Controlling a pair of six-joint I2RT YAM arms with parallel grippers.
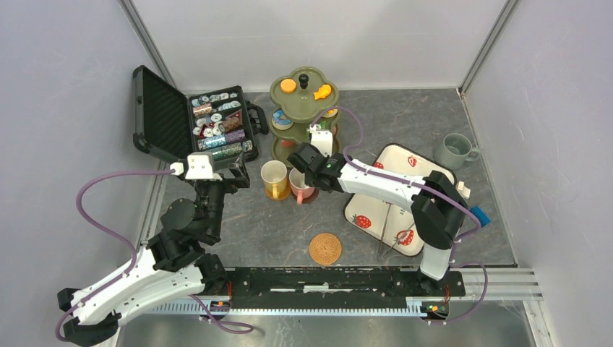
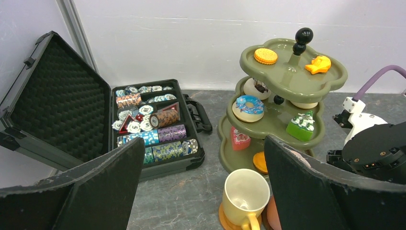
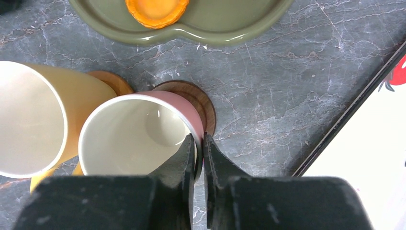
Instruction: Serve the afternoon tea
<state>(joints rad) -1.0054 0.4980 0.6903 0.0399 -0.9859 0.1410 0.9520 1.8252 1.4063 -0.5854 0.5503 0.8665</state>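
- Third coaster (image 1: 325, 248), nearest the bases: it carries no mug.
- Left gripper (image 2: 206, 191): jaws spread, holding nothing, hovering short of the yellow mug (image 2: 245, 196).
- Right gripper (image 3: 200, 143): pinched on the rim of the pink mug (image 3: 139, 139), which is over its own coaster beside the yellow mug.
- Grey-green mug (image 1: 454, 150): far right, on bare table. Treat this as left to do.
- Stand (image 1: 300, 101): toy cakes (image 2: 300, 127) on every tier. Judge this part done.

Stand (image 1: 303, 101) at twelve, open case (image 1: 209, 123) at ten, grey-green mug (image 1: 454, 150) at two, lone coaster (image 1: 325, 248) at six. Centre: right gripper (image 1: 305, 172) over pink mug (image 1: 298, 190), beside yellow mug (image 1: 275, 179).
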